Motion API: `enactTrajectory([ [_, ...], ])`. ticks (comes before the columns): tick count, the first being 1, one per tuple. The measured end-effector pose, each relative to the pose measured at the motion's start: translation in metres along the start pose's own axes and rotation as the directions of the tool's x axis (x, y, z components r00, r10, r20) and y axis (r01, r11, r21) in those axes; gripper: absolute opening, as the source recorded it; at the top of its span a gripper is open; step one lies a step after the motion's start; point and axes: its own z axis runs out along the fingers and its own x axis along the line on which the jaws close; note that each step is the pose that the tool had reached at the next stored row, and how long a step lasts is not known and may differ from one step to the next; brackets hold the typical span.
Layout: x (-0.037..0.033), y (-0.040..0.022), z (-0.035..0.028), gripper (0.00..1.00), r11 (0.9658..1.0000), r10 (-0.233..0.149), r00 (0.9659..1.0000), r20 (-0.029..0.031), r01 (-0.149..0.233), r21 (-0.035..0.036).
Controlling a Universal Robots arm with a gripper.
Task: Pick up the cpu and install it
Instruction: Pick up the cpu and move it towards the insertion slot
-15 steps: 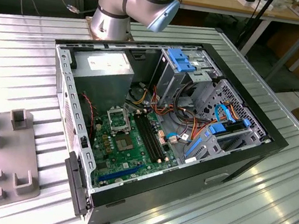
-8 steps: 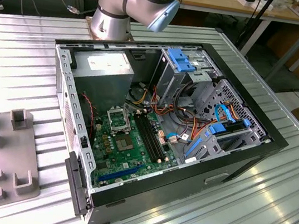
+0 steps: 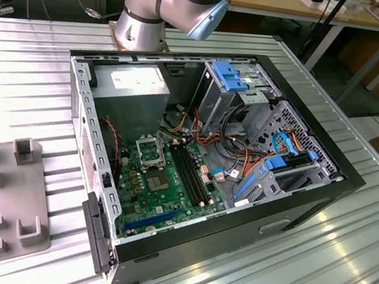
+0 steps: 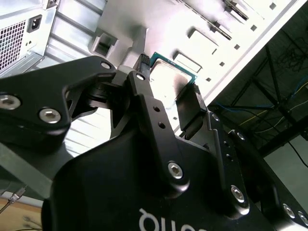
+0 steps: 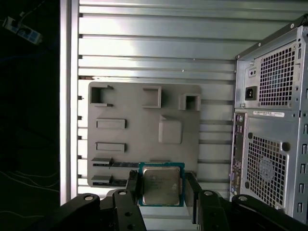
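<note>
gripper (image 5: 162, 184) is pressed in on the cpu (image 5: 161, 186); two fingers (image 5: 134, 188), one on each of two opposite edges; chip sits centred between them at the tips, not off to either side; second wrist view agrees: cpu (image 4: 169, 77) pinched at the tips, green rim showing past a finger

cpu is square, so no long axis to speak of; it lies flat, silver metal top facing back toward the wrist, underside facing away toward the tray (image 5: 134, 115) beneath the gripper; chip looks big against the tray pockets, so my read is it's lifted clear of the tray; can't see the gap directly

computer case (image 5: 272, 144) is off to one side of the gripper, just beside the tray, rear panel in view; exterior view has the case lying open on the table (image 3: 298, 272), green motherboard (image 3: 168, 192) inside, silver-framed socket (image 3: 151, 152) on it; judgement: socket is well apart from the gripper, past the case wall, so the chip is nowhere near seated

counts: one arm (image 3: 171, 3); one gripper; two fingers; one cpu; one tray; one computer case; one motherboard; one socket

pick looks done; install not yet
</note>
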Motion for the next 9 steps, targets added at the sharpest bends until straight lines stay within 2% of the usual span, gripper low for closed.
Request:
enactTrajectory([
  [9,-0.0108,-0.0004,-0.0002,0.47,1.0000,0.000,1.0000,0.0000,0.000,-0.0001],
])
